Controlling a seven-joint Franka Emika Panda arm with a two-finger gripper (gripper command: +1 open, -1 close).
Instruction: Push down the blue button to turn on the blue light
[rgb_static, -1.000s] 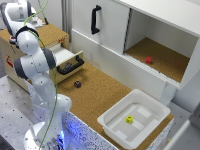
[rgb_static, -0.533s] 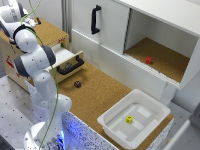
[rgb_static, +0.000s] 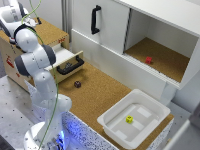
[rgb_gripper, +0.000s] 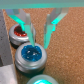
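- In the wrist view the blue button (rgb_gripper: 31, 52) sits just beyond the fingertips, off to the image-left under one fingertip; a straight descent would land that finger on it.
- The jaws stand apart, holding nothing.
- A reddish button (rgb_gripper: 19, 33) lies beside one finger.
- In the exterior view the arm (rgb_static: 35, 60) hides the buttons.
- A partly cropped pale-green round cap (rgb_gripper: 41, 80) cannot be identified.

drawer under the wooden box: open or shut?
Open. In the exterior view the drawer juts out from the wooden box, its black handle forward.
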